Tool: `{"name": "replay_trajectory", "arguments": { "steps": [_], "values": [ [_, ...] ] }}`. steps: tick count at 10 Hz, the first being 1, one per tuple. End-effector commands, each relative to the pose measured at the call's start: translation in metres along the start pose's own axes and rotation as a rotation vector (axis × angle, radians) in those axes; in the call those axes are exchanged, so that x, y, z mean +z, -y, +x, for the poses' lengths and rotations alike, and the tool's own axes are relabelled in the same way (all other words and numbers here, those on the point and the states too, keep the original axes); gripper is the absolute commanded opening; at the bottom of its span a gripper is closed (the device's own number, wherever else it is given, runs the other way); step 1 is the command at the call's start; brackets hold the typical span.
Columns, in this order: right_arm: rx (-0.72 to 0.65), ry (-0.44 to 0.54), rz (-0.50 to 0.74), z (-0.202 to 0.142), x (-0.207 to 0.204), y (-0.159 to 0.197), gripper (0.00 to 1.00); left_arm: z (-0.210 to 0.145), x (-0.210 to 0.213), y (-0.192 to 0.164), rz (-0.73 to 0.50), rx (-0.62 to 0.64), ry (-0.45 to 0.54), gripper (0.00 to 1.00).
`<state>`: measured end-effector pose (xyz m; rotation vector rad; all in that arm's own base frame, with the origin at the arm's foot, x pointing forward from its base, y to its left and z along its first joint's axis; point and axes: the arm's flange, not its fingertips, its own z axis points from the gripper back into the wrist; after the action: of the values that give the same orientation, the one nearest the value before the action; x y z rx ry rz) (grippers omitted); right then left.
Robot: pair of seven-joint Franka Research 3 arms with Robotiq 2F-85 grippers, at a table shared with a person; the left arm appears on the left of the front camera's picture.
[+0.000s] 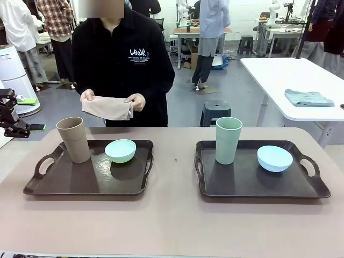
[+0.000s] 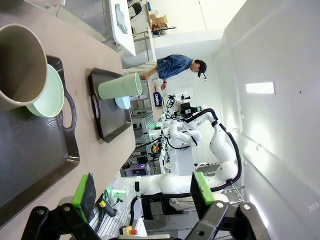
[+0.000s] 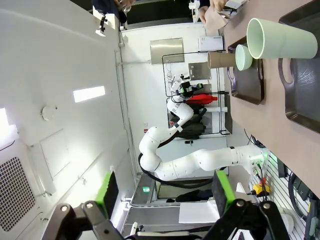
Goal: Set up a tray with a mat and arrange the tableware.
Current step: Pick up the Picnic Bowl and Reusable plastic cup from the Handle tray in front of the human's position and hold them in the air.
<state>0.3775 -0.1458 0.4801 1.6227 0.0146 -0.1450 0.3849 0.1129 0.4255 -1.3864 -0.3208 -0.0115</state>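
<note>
Left tool (image 2: pixel 144 192), right tool (image 3: pixel 165 189): jaws wide, empty. Tan cup (image 2: pixel 20 65), mint bowl (image 2: pixel 50 97) on tray (image 2: pixel 30 155) just ahead of left tool. Mat (image 1: pixel 107 107) beyond, in person's hands (image 1: pixel 137 101), not yet laid. Likely next: clear tray for mat.

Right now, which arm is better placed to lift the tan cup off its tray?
Left, probably. The left gripper hangs open near the tan cup; the right gripper sees it far beyond the pale green cup.
</note>
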Motion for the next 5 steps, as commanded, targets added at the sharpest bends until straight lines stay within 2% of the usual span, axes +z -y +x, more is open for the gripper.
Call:
{"name": "replay_trajectory", "arguments": {
  "steps": [1,5],
  "values": [
    [0.013,-0.003,0.005,-0.0043,-0.0013,0.0023,1.00,0.0012,0.0016,0.0020,-0.007,-0.006,0.022,1.00],
    [0.013,-0.003,0.005,-0.0043,-0.0013,0.0023,1.00,0.0012,0.0016,0.0020,-0.007,-0.006,0.022,1.00]
  ]
}}
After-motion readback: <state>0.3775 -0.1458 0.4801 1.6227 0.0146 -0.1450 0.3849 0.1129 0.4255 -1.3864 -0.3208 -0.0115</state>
